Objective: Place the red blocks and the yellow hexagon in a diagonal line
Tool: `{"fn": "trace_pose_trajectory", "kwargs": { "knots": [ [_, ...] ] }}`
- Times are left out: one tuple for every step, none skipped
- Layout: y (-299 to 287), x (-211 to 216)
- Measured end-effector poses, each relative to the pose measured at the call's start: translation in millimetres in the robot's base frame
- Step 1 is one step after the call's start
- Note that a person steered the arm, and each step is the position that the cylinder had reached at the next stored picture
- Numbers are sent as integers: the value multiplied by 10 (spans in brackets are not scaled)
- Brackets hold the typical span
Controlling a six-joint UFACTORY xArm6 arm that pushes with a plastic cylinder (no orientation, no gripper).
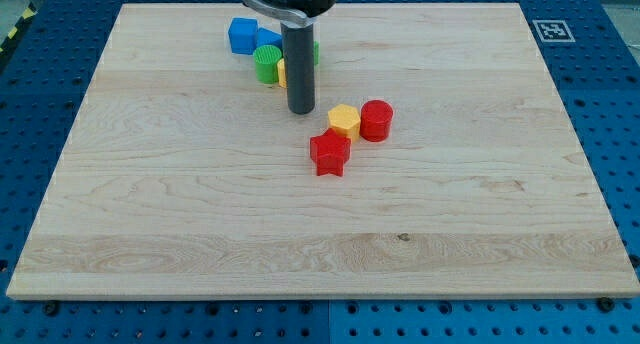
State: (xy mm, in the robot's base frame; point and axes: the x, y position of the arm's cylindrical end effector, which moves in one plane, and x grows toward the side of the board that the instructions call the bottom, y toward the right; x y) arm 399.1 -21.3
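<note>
Diagonal nearly formed at frame centre.
Our gripperless tip [301, 111] stands upper-left of the touching red star [329, 154], yellow hexagon [344, 119], red cylinder [377, 119].

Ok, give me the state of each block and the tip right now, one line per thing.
My tip: on the board, apart from and up-left of the yellow hexagon.
Yellow hexagon block: between both reds, touching them.
Red cylinder block: upright, at the hexagon's right.
Red star block: flat, below-left of the hexagon.
Green cylinder block: upright, in the top cluster.
Blue blocks: top cluster, shapes unclear.
Wooden board: flat.
</note>
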Motion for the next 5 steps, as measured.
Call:
{"fn": "trace_pose_trajectory", "kwargs": {
  "knots": [
    [218, 279],
    [260, 449],
    [260, 394],
    [260, 369],
    [267, 369]
  ]
}}
